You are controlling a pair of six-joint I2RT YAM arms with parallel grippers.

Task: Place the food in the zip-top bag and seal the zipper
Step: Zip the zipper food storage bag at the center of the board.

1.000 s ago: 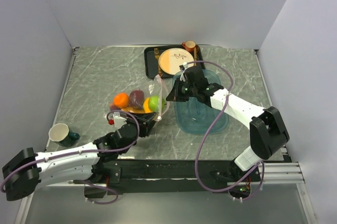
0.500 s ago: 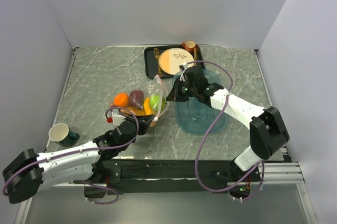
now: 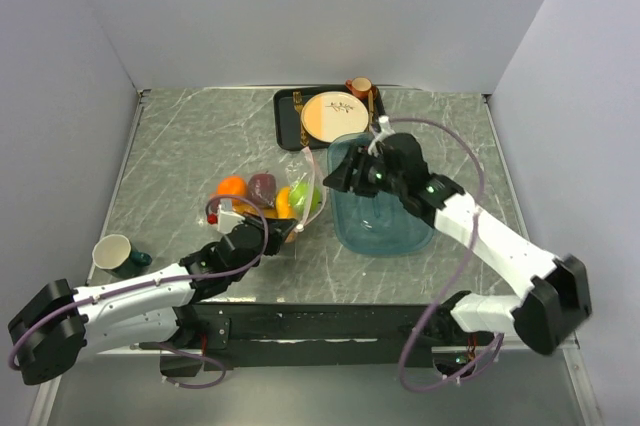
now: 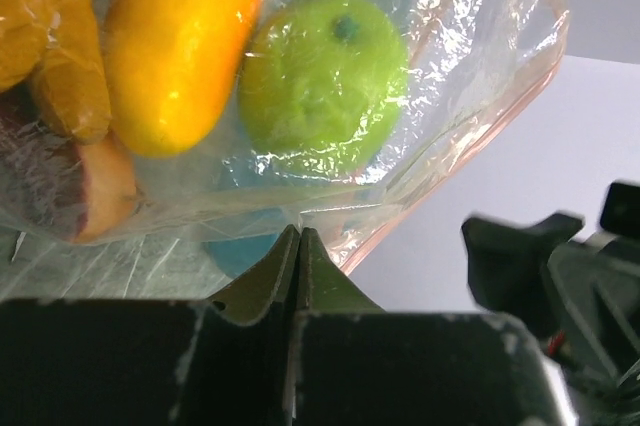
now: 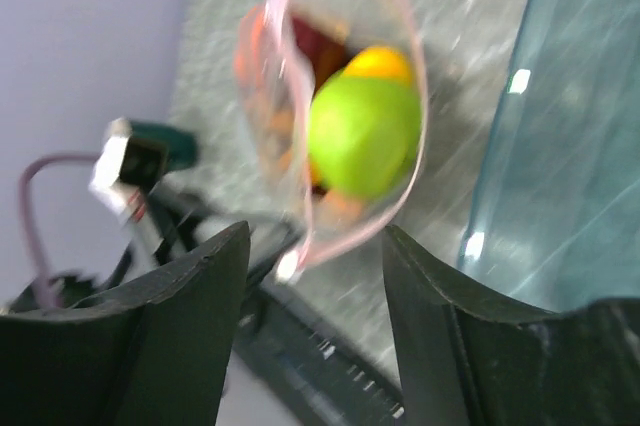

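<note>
Left wrist: left end effector (image 4: 298,238) pinched shut on zip-top bag (image 4: 450,56) edge.
Right end effector (image 5: 315,236): wide, empty.
Bag position: 7 o'clock of tray (image 3: 385,231).
Risk: mouth gaping; green apple (image 5: 362,136) may spill.

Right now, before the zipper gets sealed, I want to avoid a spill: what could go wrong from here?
The zip-top bag gapes open with the green apple right at the mouth; a tug could roll it out. Only the left gripper holds the bag, shut on a thin fold of plastic that might slip. The right gripper is open and empty, and the zipper bows into a loop, so a pinch may catch one side only.
</note>
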